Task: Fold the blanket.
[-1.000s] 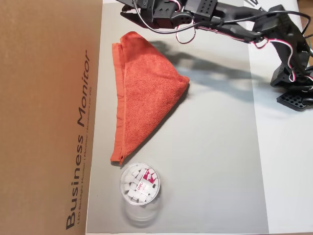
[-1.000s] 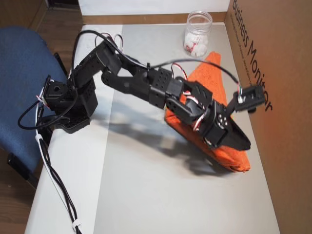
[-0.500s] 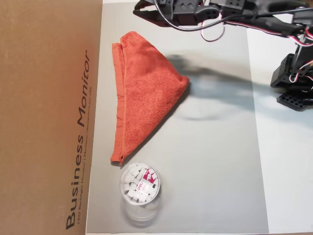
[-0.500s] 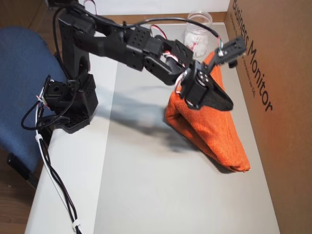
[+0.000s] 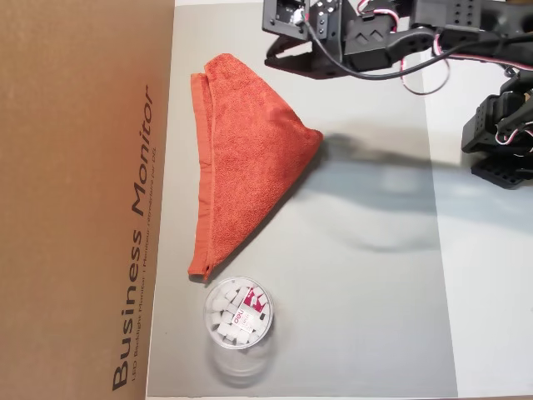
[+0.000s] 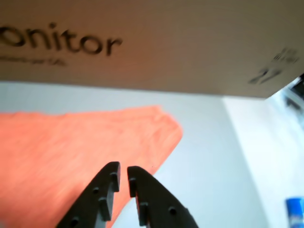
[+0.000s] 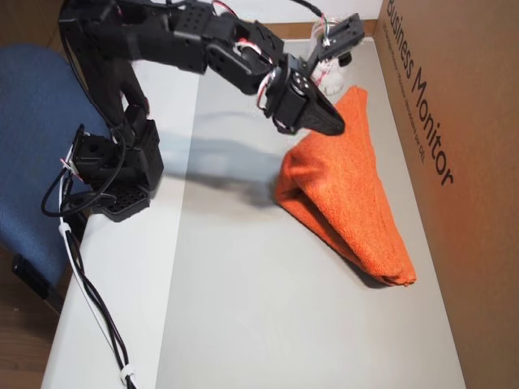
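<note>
The orange-red blanket (image 5: 250, 158) lies folded into a long triangle on the grey mat, beside the cardboard box; it also shows as blanket (image 7: 357, 203) and blanket (image 6: 71, 147). My gripper (image 5: 275, 62) hangs in the air above the mat, off the cloth and apart from it. In the other overhead view the gripper (image 7: 334, 126) points across toward the box. The wrist view shows the gripper (image 6: 119, 167) with its black fingers nearly touching and nothing between them.
A clear round cup (image 5: 239, 312) with white pieces stands past the blanket's narrow tip; the cup (image 7: 328, 61) is partly behind the arm. A large cardboard box (image 5: 83, 200) walls one side. The arm base (image 7: 113, 170) sits at the table edge beside a blue chair (image 7: 32, 162).
The arm has risen and pulled back off the blanket toward its base. The blanket stays folded where it lay, and the cup has not moved.
</note>
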Tool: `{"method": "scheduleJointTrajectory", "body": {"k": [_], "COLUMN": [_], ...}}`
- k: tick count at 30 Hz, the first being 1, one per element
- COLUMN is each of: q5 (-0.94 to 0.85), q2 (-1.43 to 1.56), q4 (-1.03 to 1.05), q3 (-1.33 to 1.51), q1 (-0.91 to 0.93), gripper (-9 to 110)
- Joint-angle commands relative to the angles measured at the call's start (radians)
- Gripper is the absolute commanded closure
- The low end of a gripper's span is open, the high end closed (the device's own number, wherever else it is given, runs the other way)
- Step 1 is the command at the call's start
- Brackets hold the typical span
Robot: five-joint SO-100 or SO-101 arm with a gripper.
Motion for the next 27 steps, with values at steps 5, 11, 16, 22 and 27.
{"method": "scheduleJointTrajectory", "body": {"k": [5, 11, 16, 22, 27], "q5": [0.114, 0.149, 0.156, 0.156, 0.156], "q2": [0.204, 0.327, 0.434, 0.558, 0.664], "q4": [0.348, 0.463, 0.548, 0.609, 0.612], "q3": [0.061, 0.19, 0.302, 0.457, 0.601], "q1": [-0.074, -0.107, -0.107, -0.107, -0.107], "gripper": [102, 102, 102, 102, 102]}}
